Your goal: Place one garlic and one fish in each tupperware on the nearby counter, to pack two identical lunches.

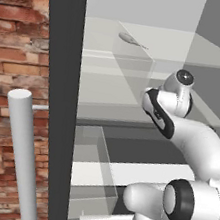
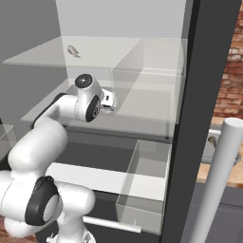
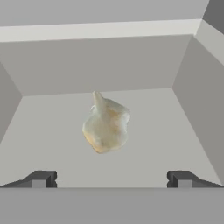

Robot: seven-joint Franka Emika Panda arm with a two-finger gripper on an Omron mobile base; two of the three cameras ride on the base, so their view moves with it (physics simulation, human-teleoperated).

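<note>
Dead ahead at 12 o'clock, garlic (image 3: 106,124) is sitting between wide-open gripper (image 3: 111,179) jaws; light, firm, rounded, probably slippery, so I'm favouring the bulb's widest belly.

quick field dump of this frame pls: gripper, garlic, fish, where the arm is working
gripper: gripper open, jaws wide apart, holding nothing
garlic: garlic lies on a pale shelf floor ahead of the fingertips, centred between them, not touched
fish: fish lies on the top glass shelf, above the arm, untouched
arm location: reaching into the open fridge-like cabinet at the middle shelf level
bins: clear drawer below the arm
</note>
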